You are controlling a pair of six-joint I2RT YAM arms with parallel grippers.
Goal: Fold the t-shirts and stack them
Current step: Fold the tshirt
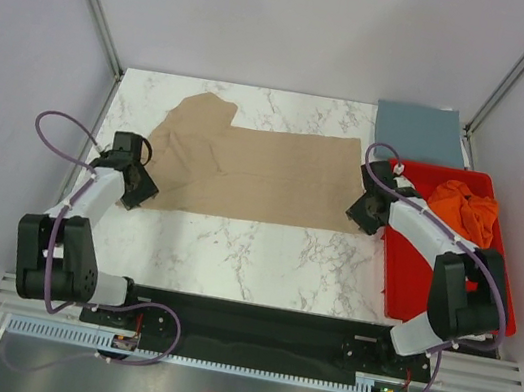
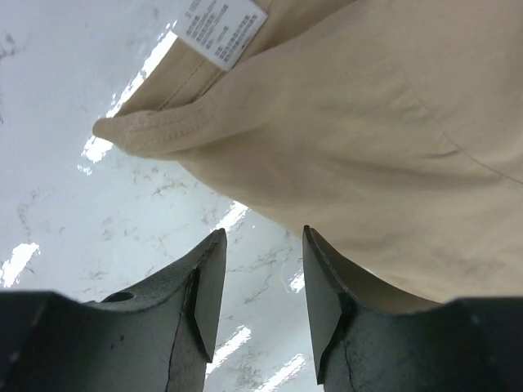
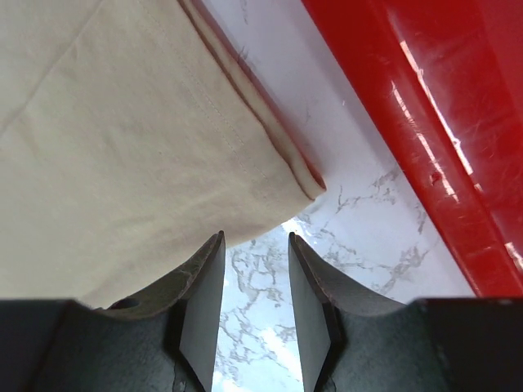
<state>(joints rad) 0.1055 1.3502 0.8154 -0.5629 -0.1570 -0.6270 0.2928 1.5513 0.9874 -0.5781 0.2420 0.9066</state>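
Note:
The tan t-shirt (image 1: 256,175) lies flat across the marble table, folded into a long band with one sleeve sticking out at the back left. My left gripper (image 1: 141,190) sits at its near left corner and stands open. In the left wrist view only bare marble shows between the fingers (image 2: 263,245), with the tan cloth (image 2: 368,122) just beyond and over the right finger. My right gripper (image 1: 360,213) is at the near right corner, also open (image 3: 255,245), the hem (image 3: 122,139) just ahead. A slate blue-grey t-shirt (image 1: 417,132) lies folded at the back right. The orange t-shirt (image 1: 463,209) is crumpled in the tray.
A red plastic tray (image 1: 448,290) stands along the table's right side, its rim (image 3: 425,122) close to my right gripper. A white care label (image 2: 221,28) shows on the tan cloth. Grey walls and metal posts enclose the table on three sides.

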